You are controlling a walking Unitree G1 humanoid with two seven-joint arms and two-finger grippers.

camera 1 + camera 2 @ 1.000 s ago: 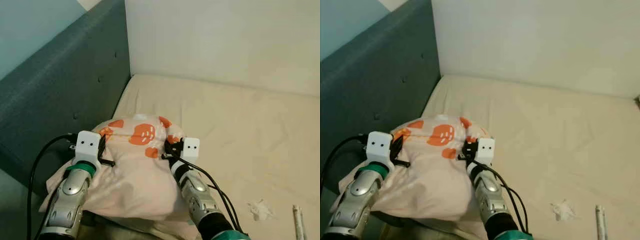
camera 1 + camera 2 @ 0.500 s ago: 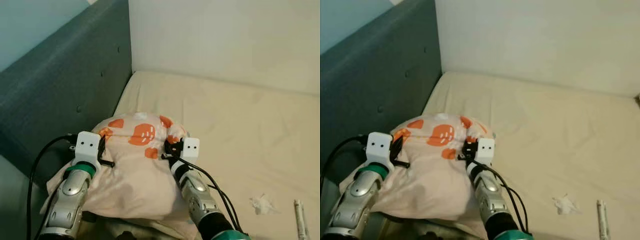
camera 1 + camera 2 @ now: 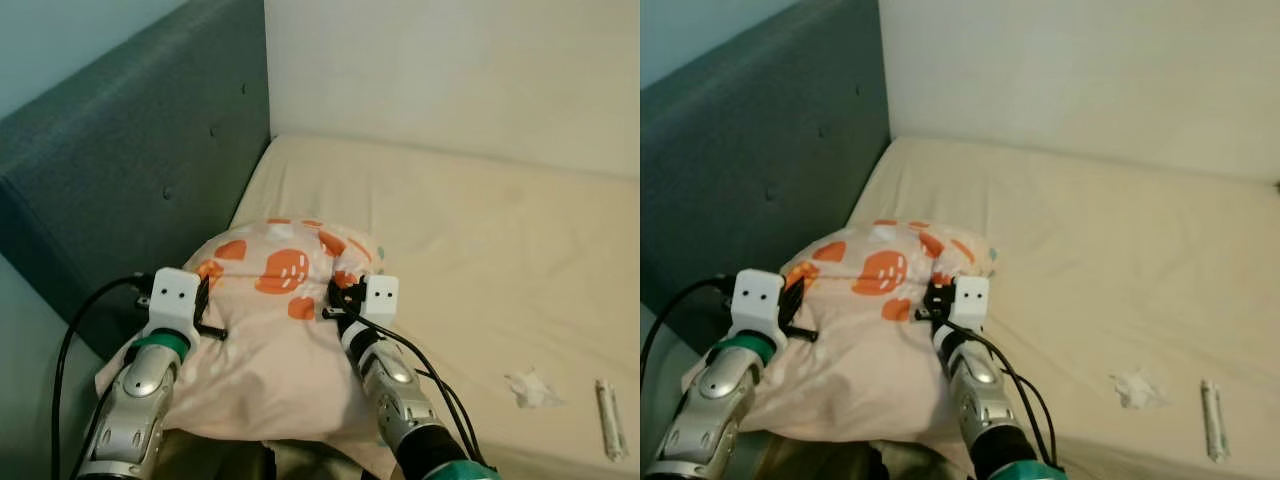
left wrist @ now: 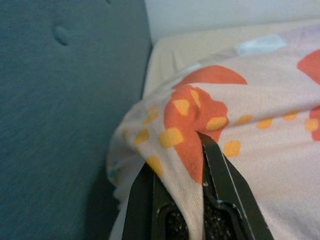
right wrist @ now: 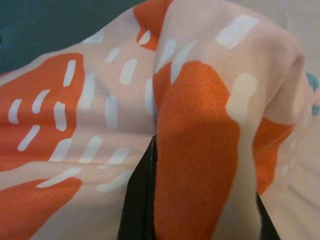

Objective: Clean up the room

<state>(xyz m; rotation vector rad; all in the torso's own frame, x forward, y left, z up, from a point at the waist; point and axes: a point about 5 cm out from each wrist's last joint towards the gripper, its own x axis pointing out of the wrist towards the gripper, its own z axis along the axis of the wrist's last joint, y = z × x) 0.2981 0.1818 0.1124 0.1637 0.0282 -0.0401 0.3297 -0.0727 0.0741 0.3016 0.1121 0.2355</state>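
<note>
A pale pink pillow (image 3: 270,330) with orange fruit prints is held up between my two arms, over the near left corner of a cream mattress (image 3: 480,230). My left gripper (image 3: 205,300) is shut on the pillow's left side, and in the left wrist view its black fingers (image 4: 220,175) pinch a fold of the printed cloth (image 4: 195,115). My right gripper (image 3: 338,295) is shut on the pillow's right side; in the right wrist view the fabric (image 5: 195,125) bunches between the dark fingers (image 5: 137,195).
A blue-grey padded headboard (image 3: 130,170) runs along the left, and a white wall (image 3: 450,70) stands behind the mattress. A crumpled white tissue (image 3: 530,388) and a slim white tube (image 3: 610,418) lie on the mattress at the near right.
The view has shifted, so more of the mattress shows and the tissue and tube sit higher in the picture. Both grippers keep their hold on the pillow.
</note>
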